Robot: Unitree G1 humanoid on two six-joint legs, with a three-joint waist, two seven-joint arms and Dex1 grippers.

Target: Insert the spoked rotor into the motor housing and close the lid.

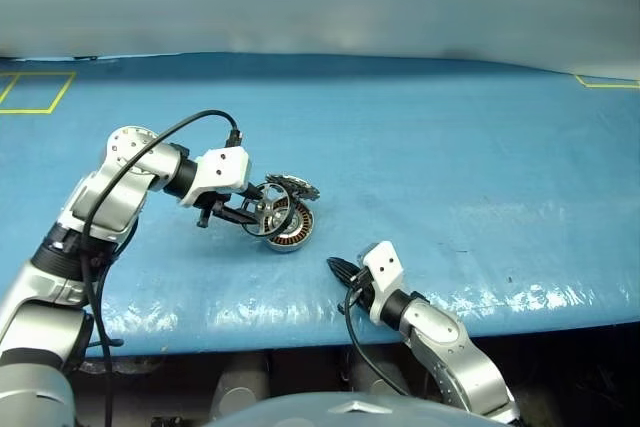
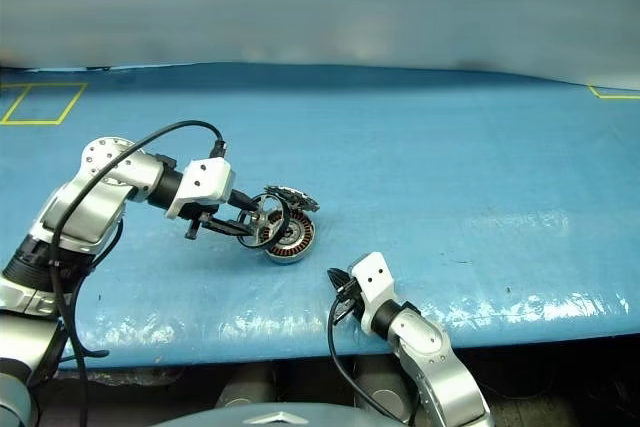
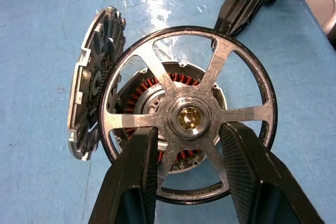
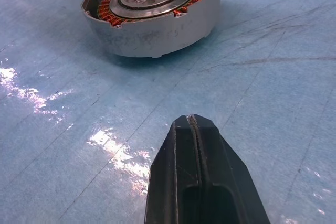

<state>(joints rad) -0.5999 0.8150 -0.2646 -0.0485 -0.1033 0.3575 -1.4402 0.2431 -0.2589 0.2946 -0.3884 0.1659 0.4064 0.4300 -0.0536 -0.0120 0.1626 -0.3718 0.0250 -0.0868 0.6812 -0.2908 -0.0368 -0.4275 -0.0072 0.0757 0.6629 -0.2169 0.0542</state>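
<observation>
Two black fingers of the left gripper (image 3: pixel 190 145) clamp the spoked wheel (image 3: pixel 190 116) by its spokes; just beyond sits the motor can (image 4: pixel 153 11), lid (image 3: pixel 93 82) upright alongside. Right gripper (image 4: pixel 194 129), pressed together, lies near it.

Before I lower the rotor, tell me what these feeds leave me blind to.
- Left wrist view: the spoked rotor in the left gripper covers much of the motor housing, so its centre seat is hidden.
- Same view: the lid stands edge-on; its joint to the housing is hidden.
- Right wrist view: the housing's far rim is cut off by the frame edge, above the shut right gripper.
</observation>
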